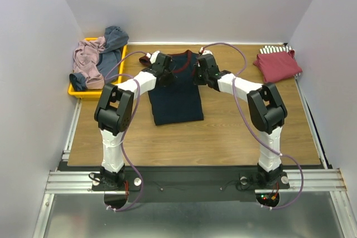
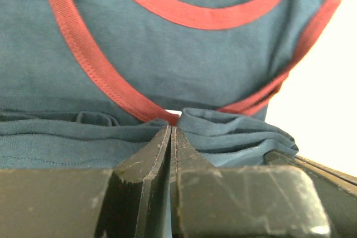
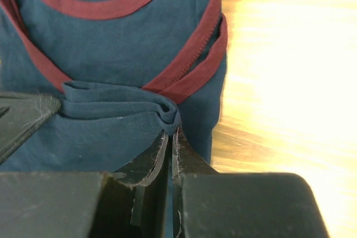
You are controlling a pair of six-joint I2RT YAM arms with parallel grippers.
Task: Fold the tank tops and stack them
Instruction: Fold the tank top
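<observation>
Left gripper point(image 2: 172, 129) and right gripper point(image 3: 174, 132) each pinch the plain bottom hem of the navy tank top point(image 1: 177, 101), one per side, likely so the hem end lies down evenly, folded toward the far shoulder end.

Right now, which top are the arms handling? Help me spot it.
Look at the middle of the wooden table. The navy tank top lies there; unlike the folded dark red top at the far right corner, it is edged in maroon.
</observation>
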